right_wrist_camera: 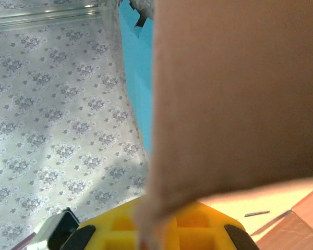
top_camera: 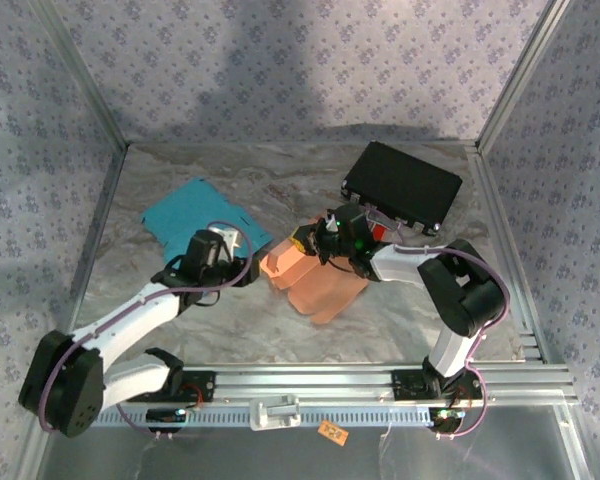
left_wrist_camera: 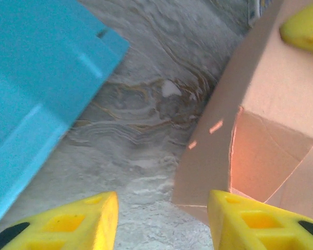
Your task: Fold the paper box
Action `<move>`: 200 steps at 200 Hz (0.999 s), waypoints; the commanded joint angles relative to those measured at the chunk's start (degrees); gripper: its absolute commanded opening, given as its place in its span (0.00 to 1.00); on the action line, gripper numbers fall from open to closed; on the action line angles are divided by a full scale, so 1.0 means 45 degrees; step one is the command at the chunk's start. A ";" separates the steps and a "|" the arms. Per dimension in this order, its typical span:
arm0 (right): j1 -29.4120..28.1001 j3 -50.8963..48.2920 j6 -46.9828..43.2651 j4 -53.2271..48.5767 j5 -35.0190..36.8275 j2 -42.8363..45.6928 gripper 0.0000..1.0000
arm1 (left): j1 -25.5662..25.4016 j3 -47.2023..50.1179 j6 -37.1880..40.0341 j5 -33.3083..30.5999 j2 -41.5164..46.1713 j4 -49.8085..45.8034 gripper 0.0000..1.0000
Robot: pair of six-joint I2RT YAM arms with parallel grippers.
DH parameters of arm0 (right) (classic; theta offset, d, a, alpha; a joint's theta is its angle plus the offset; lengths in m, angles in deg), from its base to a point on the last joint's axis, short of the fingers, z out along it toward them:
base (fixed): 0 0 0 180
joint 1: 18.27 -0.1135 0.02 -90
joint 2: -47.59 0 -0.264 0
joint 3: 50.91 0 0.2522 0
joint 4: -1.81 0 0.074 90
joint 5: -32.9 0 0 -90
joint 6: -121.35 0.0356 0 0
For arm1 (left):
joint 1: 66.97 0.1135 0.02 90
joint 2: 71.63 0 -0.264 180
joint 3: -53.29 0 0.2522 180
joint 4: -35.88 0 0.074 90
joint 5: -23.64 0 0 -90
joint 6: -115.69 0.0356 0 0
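The salmon paper box (top_camera: 315, 280) lies partly folded in the middle of the table, one wall raised. My right gripper (top_camera: 321, 242) is shut on the box's upper flap (right_wrist_camera: 235, 94), which rises blurred from between its yellow fingers (right_wrist_camera: 198, 229). My left gripper (top_camera: 244, 264) sits low at the box's left side. In the left wrist view it (left_wrist_camera: 161, 219) stands open over bare table, and the box's flap (left_wrist_camera: 208, 161) ends just beside its right finger (left_wrist_camera: 250, 221). A yellow fingertip of the right gripper (left_wrist_camera: 304, 31) rests on the box's top.
A teal sheet of card (top_camera: 200, 218) lies flat at the left, behind my left gripper. A black case (top_camera: 402, 185) stands at the back right. Metal frame rails (top_camera: 100, 220) and patterned walls close in the table on three sides.
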 commanded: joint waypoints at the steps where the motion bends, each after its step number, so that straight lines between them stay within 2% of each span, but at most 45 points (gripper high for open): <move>1: 0.0084 -0.0123 -0.0280 0.0413 -0.0408 -0.0154 0.00 | -0.0499 0.0324 0.0549 0.0023 -0.0295 0.1161 0.49; 45: 0.0215 -0.0161 -0.0257 0.0347 -0.0446 -0.0131 0.00 | -0.0887 0.0867 0.0527 -0.0898 0.0094 0.1060 0.49; 86: 0.0305 -0.0181 -0.0028 0.0521 -0.0605 -0.0129 0.00 | -0.1134 0.2118 0.1113 -0.0322 0.0796 0.2863 0.51; 158: 0.0211 0.0007 0.0381 0.0817 -0.0646 -0.0314 0.00 | -0.1511 0.1718 0.2360 0.0209 -0.0836 0.4503 0.52; 200: 0.0016 -0.0044 0.0492 0.1260 -0.0560 -0.0531 0.00 | -0.1987 0.1099 0.2375 -0.1179 -0.1726 0.4640 0.49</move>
